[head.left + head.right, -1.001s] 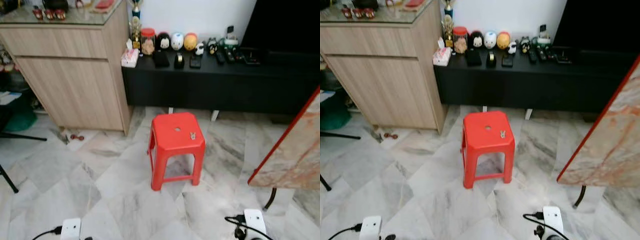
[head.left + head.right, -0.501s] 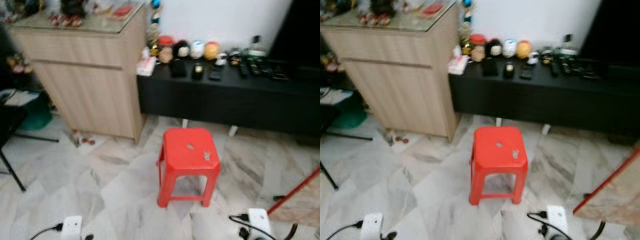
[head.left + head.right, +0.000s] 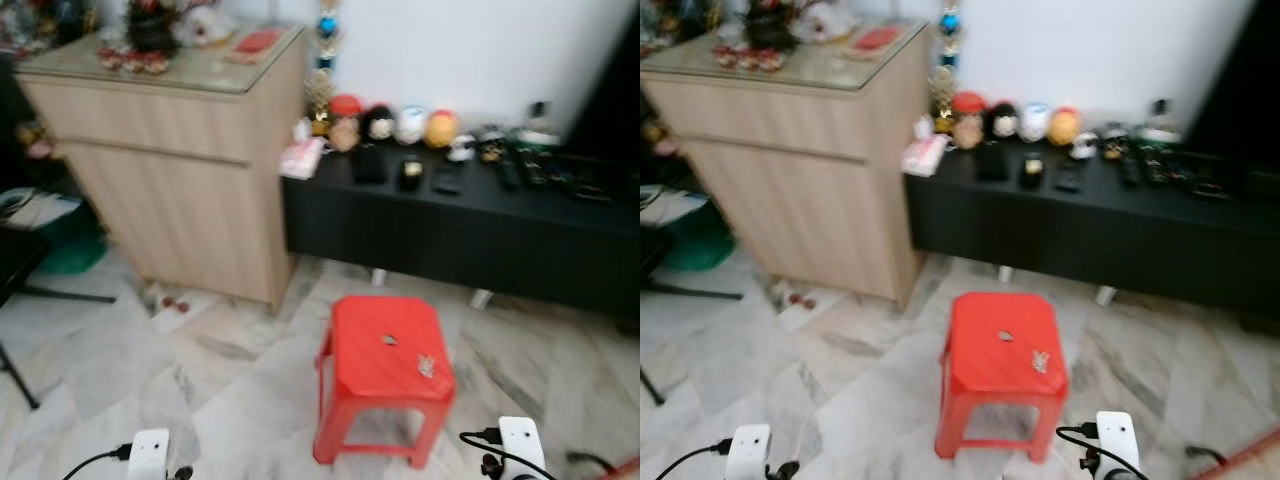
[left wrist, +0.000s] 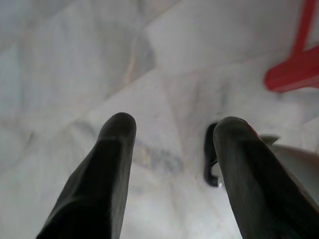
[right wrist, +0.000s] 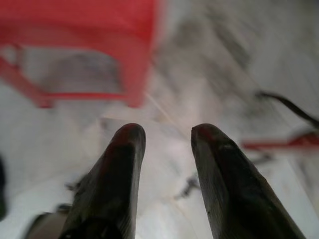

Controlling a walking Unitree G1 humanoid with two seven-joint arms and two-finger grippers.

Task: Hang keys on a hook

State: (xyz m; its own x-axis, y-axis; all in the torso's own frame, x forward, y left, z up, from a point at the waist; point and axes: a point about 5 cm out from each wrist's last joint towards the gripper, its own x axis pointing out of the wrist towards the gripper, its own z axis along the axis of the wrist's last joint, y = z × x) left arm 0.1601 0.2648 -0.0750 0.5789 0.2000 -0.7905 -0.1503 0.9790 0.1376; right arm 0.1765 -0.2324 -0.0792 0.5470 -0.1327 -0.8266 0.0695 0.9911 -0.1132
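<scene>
A small bunch of keys (image 3: 426, 366) lies on the top of a red plastic stool (image 3: 384, 350) standing on the marble floor before me. In the left wrist view my left gripper (image 4: 174, 129) hangs open over bare floor, with a leg of the red stool (image 4: 295, 69) off to one side. My right gripper (image 5: 167, 132) is open as well, nothing between its fingers, and the red stool (image 5: 79, 30) shows blurred beyond them. The white wrists of both arms (image 3: 148, 452) sit at the bottom edge of the eye views.
A light wooden cabinet (image 3: 170, 170) stands at the left with ornaments on its glass top. A long black low unit (image 3: 460, 215) runs along the white wall, carrying round figurines (image 3: 410, 125), remotes and a tissue pack (image 3: 302, 158). A dark stand leg (image 3: 20, 375) is at far left.
The whole picture has shifted: the camera has turned left and moved, so the stool now sits lower and further right, and the marble table edge at the right has nearly gone out of view.
</scene>
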